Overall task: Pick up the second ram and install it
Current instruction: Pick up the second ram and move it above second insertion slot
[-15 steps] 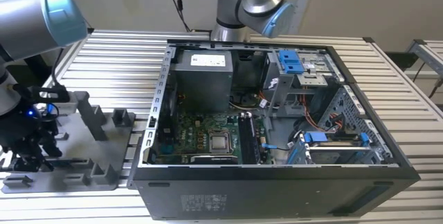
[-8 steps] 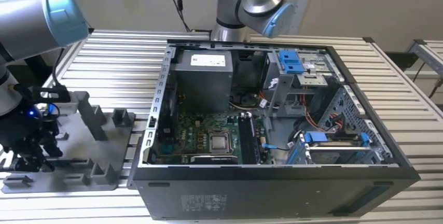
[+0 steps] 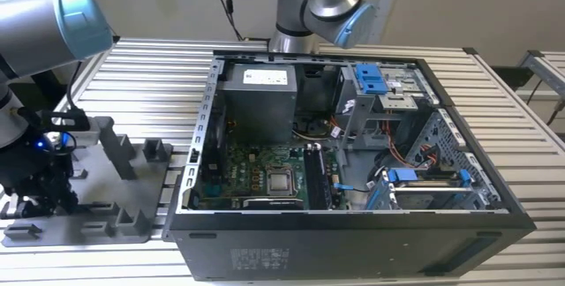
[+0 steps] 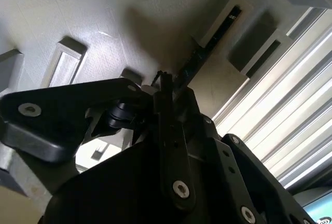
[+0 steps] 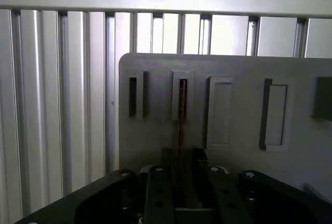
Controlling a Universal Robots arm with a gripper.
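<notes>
We see a big black computer case (image 3: 353, 246) lying open in the middle of the table (image 3: 141, 74). Inside it sits a green board (image 3: 256, 173) with lots of small parts, and some blue pieces (image 3: 371, 77) at the far end.

Near the table's edge on the exterior view's left lies a flat grey tray (image 3: 106, 173) with raised blocks and thin slots. The gripper (image 3: 55, 190) is low over this tray.

In both wrist views the second ram (image 5: 181, 115) stands on its thin edge on the grey tray (image 5: 301, 130). One end of it sits in a narrow slot block (image 5: 182, 79). The other end goes right into the middle of the gripper (image 5: 180, 156).

In the second wrist view the second ram (image 4: 199, 55) runs as a dark strip from the slot block (image 4: 228, 19) to the gripper (image 4: 166, 81). The gripper is not squeezing it yet and is just around it.
</notes>
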